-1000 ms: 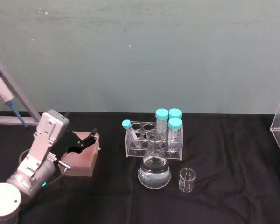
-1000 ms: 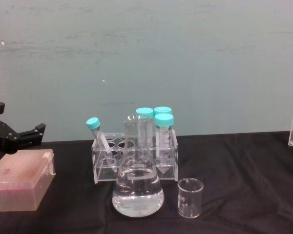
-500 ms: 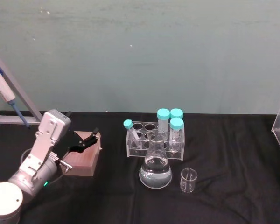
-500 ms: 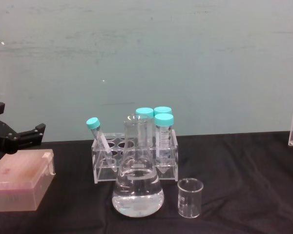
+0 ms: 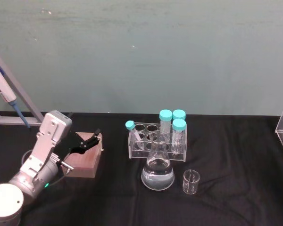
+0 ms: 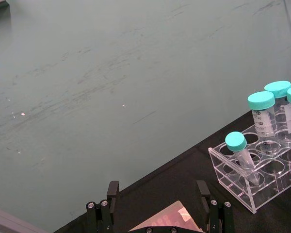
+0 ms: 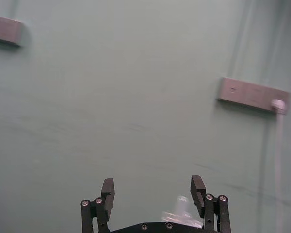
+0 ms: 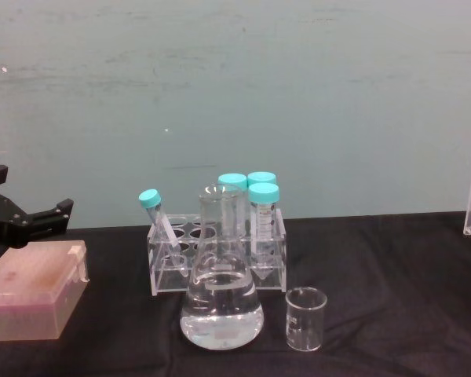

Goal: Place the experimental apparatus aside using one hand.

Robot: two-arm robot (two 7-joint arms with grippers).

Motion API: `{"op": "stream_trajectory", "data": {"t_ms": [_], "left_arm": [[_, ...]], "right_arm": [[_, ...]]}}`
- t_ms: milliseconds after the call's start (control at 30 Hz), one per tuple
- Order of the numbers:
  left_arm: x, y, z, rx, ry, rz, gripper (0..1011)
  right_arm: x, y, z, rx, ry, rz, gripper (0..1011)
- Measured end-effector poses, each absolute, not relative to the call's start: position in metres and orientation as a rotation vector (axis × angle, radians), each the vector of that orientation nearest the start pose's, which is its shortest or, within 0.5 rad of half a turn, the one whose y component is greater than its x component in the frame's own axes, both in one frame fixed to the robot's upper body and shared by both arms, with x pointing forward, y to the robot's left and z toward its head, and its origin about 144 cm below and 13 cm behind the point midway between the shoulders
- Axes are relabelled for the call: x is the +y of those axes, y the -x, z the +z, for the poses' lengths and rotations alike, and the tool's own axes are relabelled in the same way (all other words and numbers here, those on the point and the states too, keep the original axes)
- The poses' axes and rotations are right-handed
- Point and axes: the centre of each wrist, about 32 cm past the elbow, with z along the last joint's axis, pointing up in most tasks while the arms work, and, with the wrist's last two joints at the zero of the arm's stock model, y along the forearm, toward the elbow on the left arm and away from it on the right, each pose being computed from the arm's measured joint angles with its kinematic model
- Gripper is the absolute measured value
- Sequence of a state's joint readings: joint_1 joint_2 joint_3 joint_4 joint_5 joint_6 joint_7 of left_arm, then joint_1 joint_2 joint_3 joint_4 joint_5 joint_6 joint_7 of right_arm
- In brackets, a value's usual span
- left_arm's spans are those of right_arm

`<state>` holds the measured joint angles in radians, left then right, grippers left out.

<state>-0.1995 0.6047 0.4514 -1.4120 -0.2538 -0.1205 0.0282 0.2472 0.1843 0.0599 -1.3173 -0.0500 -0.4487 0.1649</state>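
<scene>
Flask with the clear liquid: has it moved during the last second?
No. In the chest view the flask stands where it stood, right in front of the tube rack.

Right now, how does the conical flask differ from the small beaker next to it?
The conical flask is taller and wider than the small beaker. The flask tapers to a narrow neck; the beaker is straight-walled. The flask holds clear liquid; the beaker looks empty. Both are clear glass, upright on the black cloth.
</scene>
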Motion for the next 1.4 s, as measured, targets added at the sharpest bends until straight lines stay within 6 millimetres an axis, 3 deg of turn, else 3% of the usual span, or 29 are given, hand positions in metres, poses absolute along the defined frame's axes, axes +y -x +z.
{"op": "stream_trajectory", "data": {"t_ms": [600,1400], "left_arm": [[0.31,-0.489,1.14,-0.285,-0.304,1.248,1000],[0.31,-0.489,1.14,-0.285,-0.304,1.248,1000]], "right_arm": [[-0.299,-0.535,1.171,-0.386,-0.102,-1.102,1003],[-0.277,-0.537,1.141,-0.136,0.001,-0.801,1003]]}}
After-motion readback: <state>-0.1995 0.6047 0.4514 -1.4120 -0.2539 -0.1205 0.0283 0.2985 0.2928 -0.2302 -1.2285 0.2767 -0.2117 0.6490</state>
